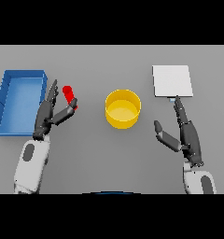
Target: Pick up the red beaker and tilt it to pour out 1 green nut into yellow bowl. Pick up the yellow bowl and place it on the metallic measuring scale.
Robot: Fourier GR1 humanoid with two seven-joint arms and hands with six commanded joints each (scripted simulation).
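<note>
Red beaker (68, 95) at nine o'clock from the yellow bowl (123, 108), just touching the spread left robot hand (49, 113). Metallic measuring scale (172, 80) at two o'clock. Right robot hand (186, 135) spread too, holding nothing.

One view only, from the robot's head, looking steeply down at the grey table (109, 158). The yellow bowl (123, 108) sits near the centre of the view, with both forearms entering from the lower edge on either side of it.
</note>
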